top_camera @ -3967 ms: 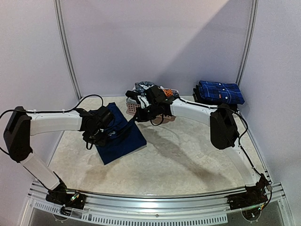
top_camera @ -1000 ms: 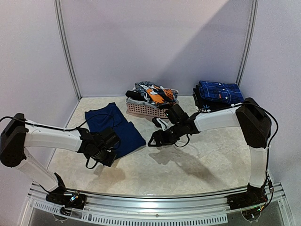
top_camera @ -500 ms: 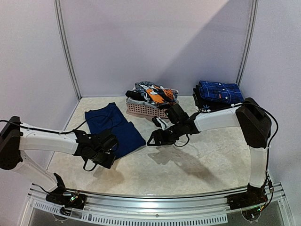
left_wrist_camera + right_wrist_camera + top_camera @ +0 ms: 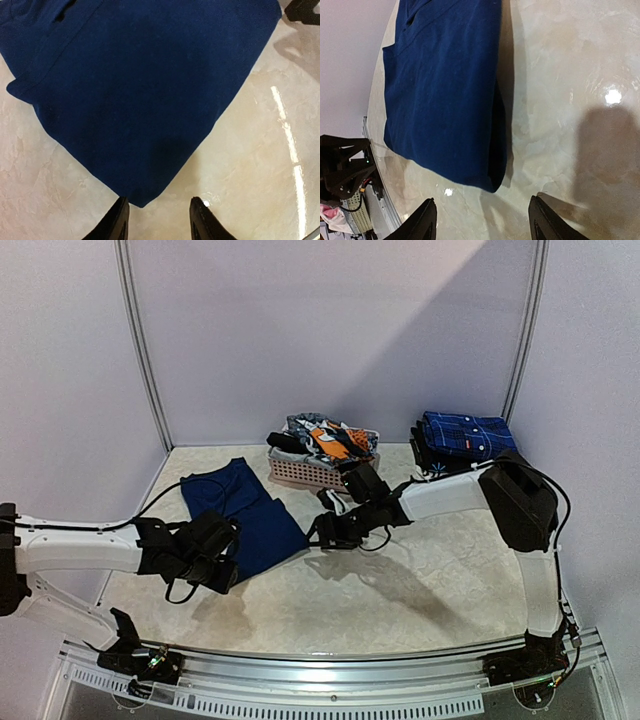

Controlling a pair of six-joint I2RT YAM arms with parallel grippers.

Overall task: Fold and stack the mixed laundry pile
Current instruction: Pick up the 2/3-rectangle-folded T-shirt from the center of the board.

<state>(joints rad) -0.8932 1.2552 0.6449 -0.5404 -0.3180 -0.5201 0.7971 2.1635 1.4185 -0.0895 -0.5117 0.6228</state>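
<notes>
Near left, the left gripper (image 4: 160,202) is hovering with black jaws released around the navy garment (image 4: 245,515)'s pointed corner. The smooth cloth is lying flat on the glossy marbled table (image 4: 400,590). The right gripper (image 4: 482,200) is gaping empty beside its right edge. Farther back, the crumpled laundry pile (image 4: 325,438) is filling a slatted pink basket (image 4: 300,475).

No text, label, brand, number or sign can be read in any view. The patterned garments (image 4: 325,435) in the pink basket (image 4: 300,474) at the far side of the surface show only patches of colour, too small to tell whether any of it is lettering. The navy garment (image 4: 140,85) is plain cloth in both wrist views, with no print or tag showing.
</notes>
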